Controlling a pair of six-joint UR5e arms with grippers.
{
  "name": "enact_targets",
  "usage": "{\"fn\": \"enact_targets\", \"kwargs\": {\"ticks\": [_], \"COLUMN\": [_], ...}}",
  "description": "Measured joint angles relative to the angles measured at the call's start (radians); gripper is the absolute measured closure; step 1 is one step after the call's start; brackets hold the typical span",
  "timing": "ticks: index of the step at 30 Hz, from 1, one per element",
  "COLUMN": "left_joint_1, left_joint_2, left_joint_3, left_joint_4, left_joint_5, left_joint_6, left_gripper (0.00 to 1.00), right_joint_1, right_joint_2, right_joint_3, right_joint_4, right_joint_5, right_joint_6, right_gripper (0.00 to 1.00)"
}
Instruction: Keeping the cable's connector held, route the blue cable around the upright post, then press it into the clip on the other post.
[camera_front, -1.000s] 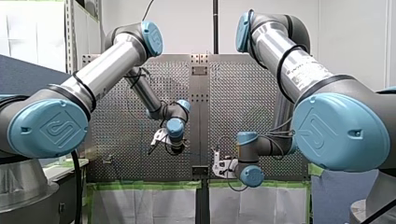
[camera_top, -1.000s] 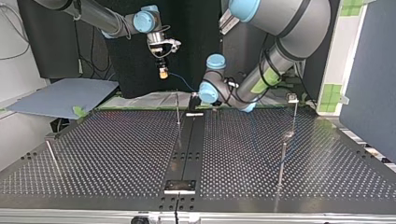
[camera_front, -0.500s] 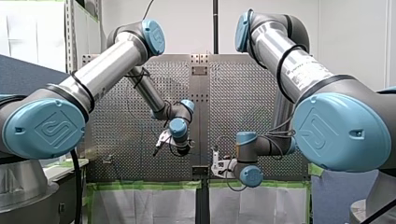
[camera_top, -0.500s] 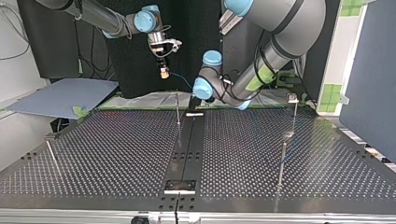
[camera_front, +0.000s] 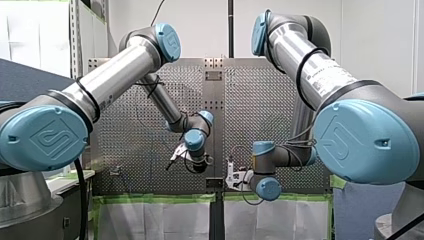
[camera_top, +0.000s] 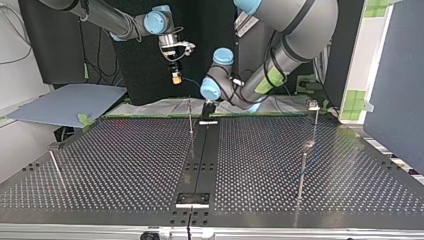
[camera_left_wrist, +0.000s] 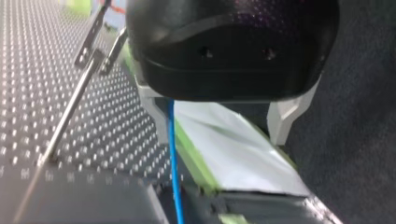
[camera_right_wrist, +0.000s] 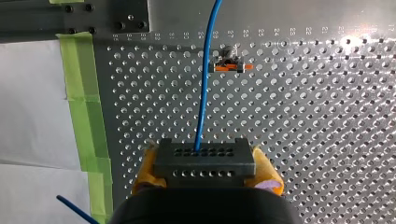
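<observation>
my right hand (camera_top: 175, 78) grasps the connector (camera_right_wrist: 204, 158) above the counter's (camera_top: 125, 165) arm-side edge. the blue cable (camera_right_wrist: 203, 93) runs through my released left hand (camera_left_wrist: 219, 121), nearer the mid-edge post (camera_top: 190, 116).

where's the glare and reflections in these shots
Right wrist view: strong glare whitens the table far ahead of the connector. Top view: the glossy table mirrors the post at its right as a faint streak. Left wrist view: the table's holes glint.

- Two arms are counted: my left arm (camera_front: 115, 70), my right arm (camera_front: 320, 75).
- One blue cable (camera_right_wrist: 204, 84) is seen.
- One connector (camera_right_wrist: 204, 161) is seen.
</observation>
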Motion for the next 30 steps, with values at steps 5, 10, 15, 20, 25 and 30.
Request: {"fn": "enact_targets", "kwargs": {"ticks": [5,10,15,20,25,30], "left_joint_1": [-0.011,-0.020,-0.027,-0.029,-0.034,-0.037], "left_joint_2": [0.000,-0.010,-0.015,-0.016,-0.016,-0.016], "left_joint_3": [0.000,0.000,0.000,0.000,0.000,0.000], "left_joint_4": [0.005,0.009,0.010,0.024,0.051,0.072], "left_joint_5": [0.036,0.067,0.095,0.091,0.088,0.085], "left_joint_6": [0.002,0.002,-0.006,-0.011,-0.029,-0.038], "left_gripper": [0.00,0.00,0.00,0.00,0.00,0.00], "right_joint_1": [0.000,0.001,0.001,0.001,0.001,0.001], "right_joint_2": [0.000,0.000,0.000,0.000,0.000,0.000], "right_joint_3": [0.000,0.000,0.000,0.000,0.000,0.000], "right_joint_4": [0.002,0.000,0.001,0.004,0.004,0.004], "right_joint_5": [0.000,-0.001,-0.001,0.001,0.003,0.004], "right_joint_6": [-0.002,-0.001,-0.001,-0.003,-0.003,-0.003], "right_gripper": [1.00,1.00,1.00,1.00,1.00,1.00]}}
